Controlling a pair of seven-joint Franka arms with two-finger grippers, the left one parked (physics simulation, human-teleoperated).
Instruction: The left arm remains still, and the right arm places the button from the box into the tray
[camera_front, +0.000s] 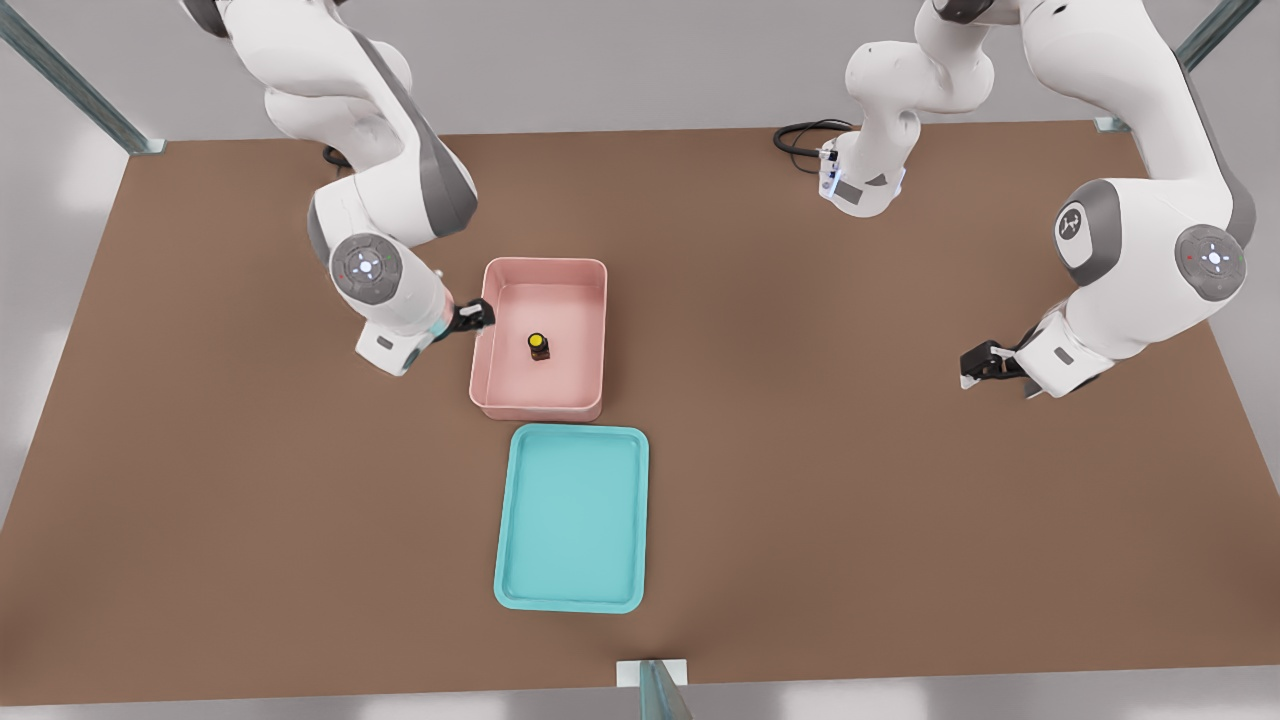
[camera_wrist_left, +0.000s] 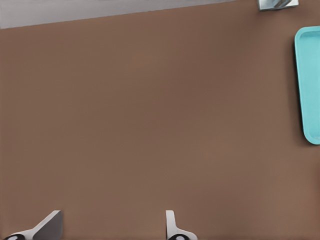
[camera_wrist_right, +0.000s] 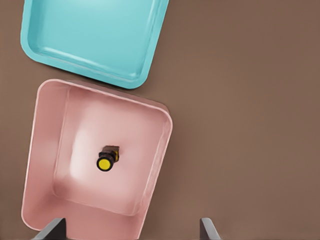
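Note:
The button (camera_front: 538, 346) (camera_wrist_right: 106, 161), a yellow cap on a dark base, stands near the middle of the pink box (camera_front: 545, 263) (camera_wrist_right: 45, 150). The turquoise tray (camera_front: 570, 520) (camera_wrist_right: 95, 40) (camera_wrist_left: 309, 85) lies just in front of the box, nearer the camera, with nothing in it. My gripper (camera_front: 470, 318) (camera_wrist_right: 131, 230) hovers over the box wall on the front view's left, beside the button. It is open, the fingers (camera_wrist_right: 207, 227) stand wide apart, and nothing is between them.
The parked arm's gripper (camera_front: 985, 363) hangs over the brown table (camera_front: 850, 480) on the front view's right. A black cable (camera_front: 805, 135) lies at the back edge. A metal post (camera_front: 655, 690) stands at the table's front edge.

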